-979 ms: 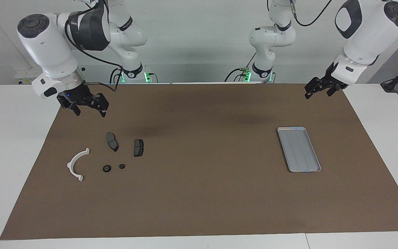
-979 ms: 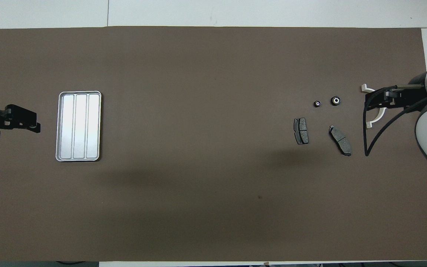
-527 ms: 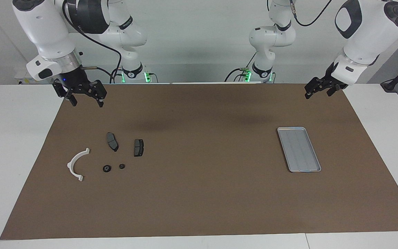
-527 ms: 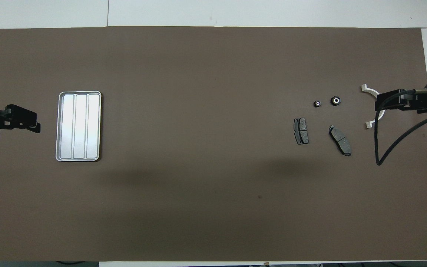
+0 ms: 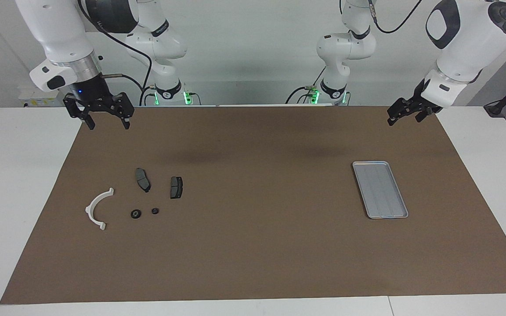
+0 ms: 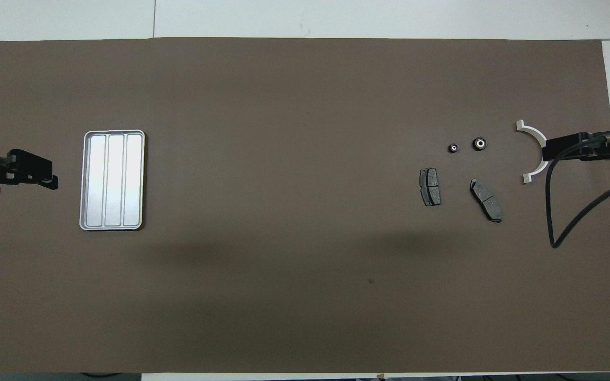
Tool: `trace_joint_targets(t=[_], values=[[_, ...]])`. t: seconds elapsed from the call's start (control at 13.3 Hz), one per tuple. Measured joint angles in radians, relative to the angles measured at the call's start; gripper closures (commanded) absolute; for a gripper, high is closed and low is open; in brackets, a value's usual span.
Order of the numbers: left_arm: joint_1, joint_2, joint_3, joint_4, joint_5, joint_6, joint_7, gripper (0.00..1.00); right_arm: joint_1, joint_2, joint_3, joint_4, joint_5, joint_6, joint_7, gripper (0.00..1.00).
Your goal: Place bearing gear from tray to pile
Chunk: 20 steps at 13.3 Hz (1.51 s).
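With the tray (image 5: pixel 380 189) bare, both bearing gears (image 5: pixel 135 213) lie in the pile (image 5: pixel 141 197) below the right pincer (image 5: pixel 102 119), released and empty; the left pincer (image 5: pixel 406 115), also released, waits by the tray.

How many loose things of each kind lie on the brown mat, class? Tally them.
Silver tray: 1
White half-ring bracket: 1
Dark brake pads: 2
Small round bearing gears: 2
Total: 6

A brown mat (image 5: pixel 257 245) covers a white tabletop (image 5: pixel 11 175) before a plain pale wall (image 5: pixel 253 52).
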Motion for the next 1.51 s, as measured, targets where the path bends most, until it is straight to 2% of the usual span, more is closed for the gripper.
trace_joint_targets(t=[0.23,1.51], values=[[0.0,0.0,0.0,0.0,0.0,0.0,0.0,0.0,-0.001,0.0,-0.002,0.0,0.0,-0.015,-0.045,0.0],[0.0,-0.005,0.0,0.0,0.0,-0.045,0.0,0.0,-0.001,-0.003,-0.002,0.002,0.0,-0.015,-0.048,0.0]])
